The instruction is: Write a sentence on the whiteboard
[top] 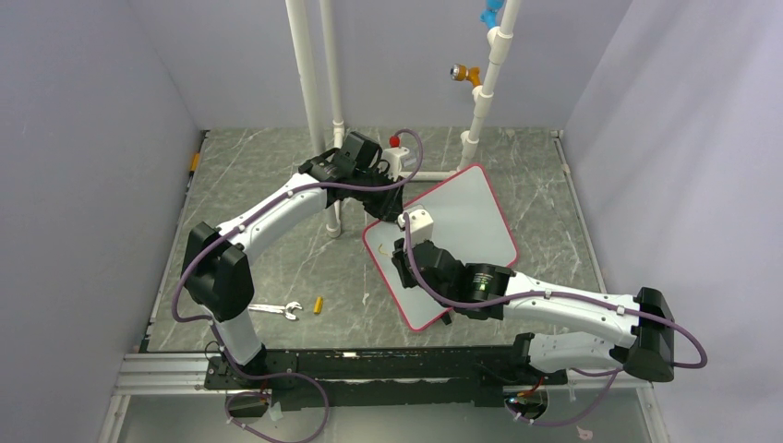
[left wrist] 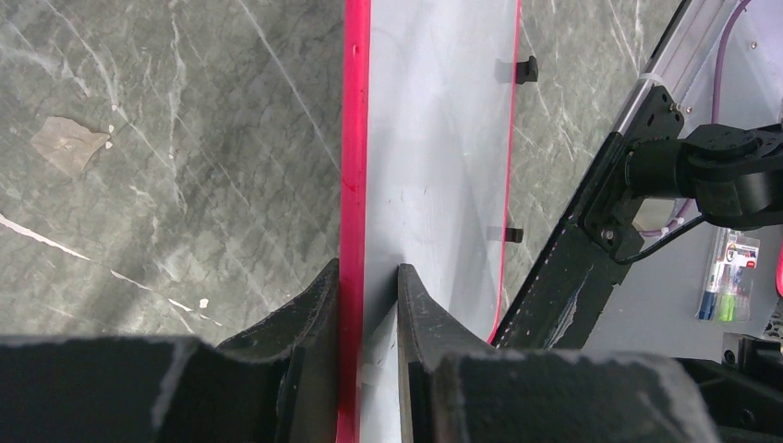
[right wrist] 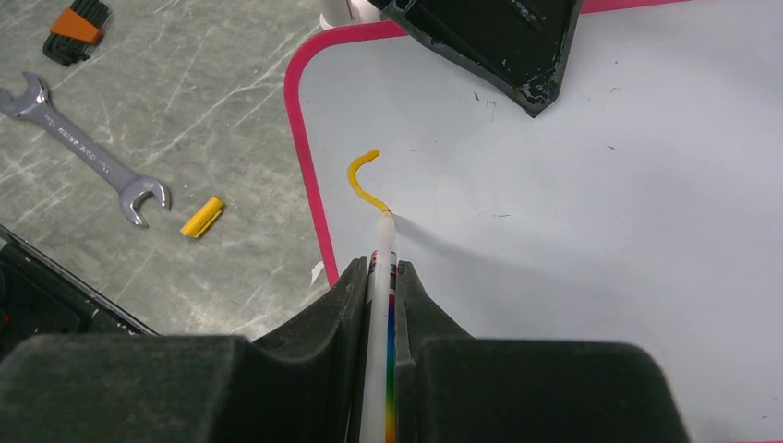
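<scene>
The whiteboard (top: 471,217) with its red-pink rim is held tilted, its far-left side raised off the grey table. My left gripper (top: 392,205) is shut on the board's far-left rim; in the left wrist view its jaws (left wrist: 367,272) pinch the red rim and white face of the whiteboard (left wrist: 443,138). My right gripper (top: 399,254) is shut on a white marker (right wrist: 383,235) with a rainbow stripe. The marker's tip touches the whiteboard (right wrist: 600,231) near its rounded corner. Of the sentence, one hooked orange-yellow stroke (right wrist: 362,180) shows at the tip.
A wrench (top: 275,309) and a yellow marker cap (top: 317,305) lie on the table left of the board. White pipes (top: 314,74) stand behind it. Two black clips (left wrist: 526,66) sit on the board's near edge. An orange-black hex key set (right wrist: 74,28) lies beyond the wrench (right wrist: 88,152).
</scene>
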You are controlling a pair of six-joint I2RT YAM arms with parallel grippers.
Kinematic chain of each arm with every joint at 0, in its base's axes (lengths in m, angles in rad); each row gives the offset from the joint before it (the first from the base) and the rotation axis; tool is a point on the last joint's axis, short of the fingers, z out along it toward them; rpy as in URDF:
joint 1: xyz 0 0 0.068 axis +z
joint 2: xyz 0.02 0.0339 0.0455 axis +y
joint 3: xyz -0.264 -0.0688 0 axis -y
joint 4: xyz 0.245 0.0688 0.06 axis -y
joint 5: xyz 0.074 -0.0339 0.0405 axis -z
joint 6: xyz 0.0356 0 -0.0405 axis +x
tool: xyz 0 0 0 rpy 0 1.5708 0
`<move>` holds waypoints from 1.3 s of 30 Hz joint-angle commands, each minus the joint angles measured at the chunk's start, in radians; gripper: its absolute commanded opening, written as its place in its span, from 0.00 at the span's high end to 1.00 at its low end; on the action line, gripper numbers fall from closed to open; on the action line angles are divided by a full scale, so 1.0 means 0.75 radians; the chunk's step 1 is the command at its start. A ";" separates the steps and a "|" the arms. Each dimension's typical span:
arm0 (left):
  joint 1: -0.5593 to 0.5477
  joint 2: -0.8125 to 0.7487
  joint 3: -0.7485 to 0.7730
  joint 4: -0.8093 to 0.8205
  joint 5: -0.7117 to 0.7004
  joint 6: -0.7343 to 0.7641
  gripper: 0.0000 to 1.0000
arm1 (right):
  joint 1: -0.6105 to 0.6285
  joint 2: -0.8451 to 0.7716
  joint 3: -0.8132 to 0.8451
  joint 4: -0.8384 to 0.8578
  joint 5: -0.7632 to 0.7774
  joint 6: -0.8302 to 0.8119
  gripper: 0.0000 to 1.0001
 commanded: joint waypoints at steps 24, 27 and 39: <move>-0.015 -0.066 0.007 0.036 -0.071 0.035 1.00 | -0.008 0.108 0.152 -0.014 -0.091 -0.093 1.00; -0.015 -0.068 0.007 0.035 -0.074 0.037 1.00 | -0.008 0.063 0.155 -0.008 -0.094 -0.089 1.00; -0.015 -0.067 0.008 0.034 -0.073 0.041 1.00 | -0.023 -0.082 0.086 -0.039 0.034 -0.020 1.00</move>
